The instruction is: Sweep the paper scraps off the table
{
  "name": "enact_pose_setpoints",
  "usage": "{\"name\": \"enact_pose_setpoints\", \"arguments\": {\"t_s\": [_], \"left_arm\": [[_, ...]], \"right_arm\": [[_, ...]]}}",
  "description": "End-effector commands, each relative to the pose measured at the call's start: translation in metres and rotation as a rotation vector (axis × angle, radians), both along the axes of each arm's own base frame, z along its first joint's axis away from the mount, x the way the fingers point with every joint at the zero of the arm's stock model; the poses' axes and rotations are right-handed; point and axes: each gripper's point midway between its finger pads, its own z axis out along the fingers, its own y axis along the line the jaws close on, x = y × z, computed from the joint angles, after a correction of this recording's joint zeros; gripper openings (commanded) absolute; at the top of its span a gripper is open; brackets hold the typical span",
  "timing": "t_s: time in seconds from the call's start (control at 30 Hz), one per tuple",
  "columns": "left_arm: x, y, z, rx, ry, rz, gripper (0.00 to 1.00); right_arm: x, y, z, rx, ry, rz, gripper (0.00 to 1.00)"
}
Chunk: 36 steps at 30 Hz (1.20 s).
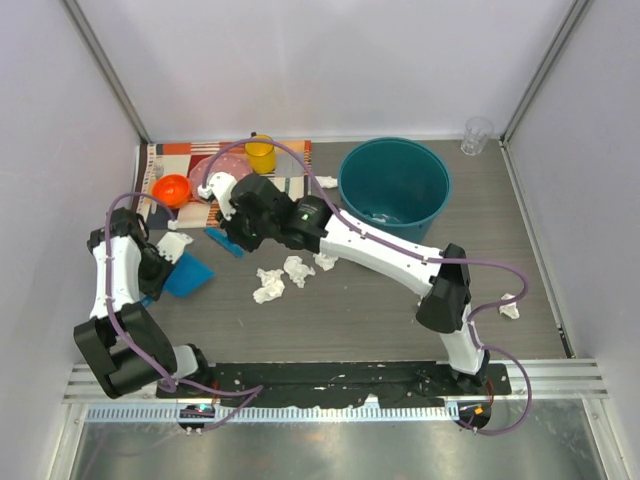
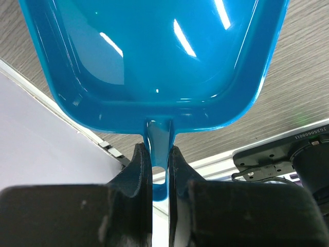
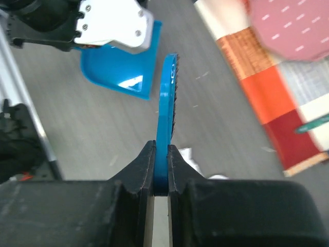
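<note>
Blue dustpan is clamped by its thin handle in the left end effector, left of the paper scraps on the surface; the right end effector pinches the brush, which could twist and scatter scraps past the dustpan

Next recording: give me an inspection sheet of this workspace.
Surface: dark wood-grain table.
Job's things: paper scraps clustered mid-table; singles beside the teal bucket and near the right edge.
Clutter: striped placemat carrying orange bowl, yellow cup, pink plate; teal bucket; clear glass, far right corner.
Grippers: left gripper shut on blue dustpan handle; right gripper shut on blue brush.
Cables: purple cables loop along both arms.
Surroundings: white walls; metal rail at near edge.
</note>
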Motion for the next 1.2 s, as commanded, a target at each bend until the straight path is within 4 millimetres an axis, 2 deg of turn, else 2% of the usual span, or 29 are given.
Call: {"name": "enact_pose_setpoints", "arguments": {"t_s": [0.0, 0.03, 0.13, 0.23, 0.33, 0.43, 0.47, 0.53, 0.57, 0.63, 0.73, 0.83, 0.9, 1.0, 1.03, 1.07, 1.13, 1.17], "left_arm": [[0.006, 0.005, -0.003, 0.013, -0.012, -0.030, 0.00], [0.007, 0.006, -0.004, 0.016, -0.010, -0.034, 0.00], [0.009, 0.008, -0.005, 0.020, -0.007, -0.056, 0.00], [0.008, 0.006, -0.005, 0.017, 0.000, -0.098, 0.00], [0.004, -0.004, -0.007, -0.005, 0.020, -0.158, 0.00], [-0.004, -0.023, -0.013, -0.047, 0.052, -0.238, 0.00], [-0.003, -0.034, -0.016, -0.050, 0.063, -0.278, 0.00], [-0.008, -0.043, -0.025, -0.039, 0.093, -0.308, 0.00], [-0.004, -0.045, -0.027, -0.008, 0.092, -0.331, 0.00], [-0.002, -0.047, -0.032, 0.010, 0.096, -0.342, 0.00], [0.001, -0.051, -0.031, 0.010, 0.099, -0.349, 0.00], [0.004, -0.056, -0.032, 0.011, 0.101, -0.372, 0.00], [0.006, -0.063, -0.036, 0.013, 0.099, -0.403, 0.00], [0.010, -0.075, -0.039, 0.016, 0.103, -0.421, 0.00], [0.012, -0.077, -0.040, 0.018, 0.100, -0.410, 0.00], [0.012, -0.078, -0.040, 0.016, 0.100, -0.404, 0.00], [0.015, -0.084, -0.042, 0.013, 0.110, -0.417, 0.00], [0.015, -0.086, -0.042, 0.009, 0.113, -0.423, 0.00]], "right_arm": [[-0.036, 0.019, -0.034, 0.105, 0.338, -0.056, 0.01], [-0.040, 0.014, -0.053, 0.070, 0.368, -0.070, 0.01], [-0.039, 0.003, -0.082, 0.009, 0.396, -0.126, 0.01], [-0.035, -0.010, -0.102, -0.041, 0.402, -0.180, 0.01], [-0.029, -0.027, -0.109, -0.064, 0.410, -0.227, 0.01], [-0.031, -0.026, -0.091, -0.020, 0.436, -0.201, 0.01], [-0.034, -0.025, -0.079, 0.005, 0.442, -0.182, 0.01], [-0.036, -0.024, -0.061, 0.043, 0.438, -0.170, 0.01], [-0.035, -0.026, -0.052, 0.057, 0.425, -0.175, 0.01], [-0.031, -0.037, -0.030, 0.088, 0.391, -0.199, 0.01], [-0.019, -0.064, -0.017, 0.068, 0.335, -0.267, 0.01], [0.004, -0.099, -0.024, -0.008, 0.270, -0.399, 0.01], [0.013, -0.112, -0.029, -0.031, 0.257, -0.444, 0.01], [0.022, -0.121, -0.026, -0.034, 0.225, -0.490, 0.01], [0.034, -0.131, -0.026, -0.056, 0.171, -0.557, 0.01], [0.038, -0.142, -0.035, -0.111, 0.151, -0.599, 0.01], [0.051, -0.162, -0.040, -0.188, 0.081, -0.689, 0.01], [0.051, -0.168, -0.052, -0.247, 0.079, -0.700, 0.01]]}}
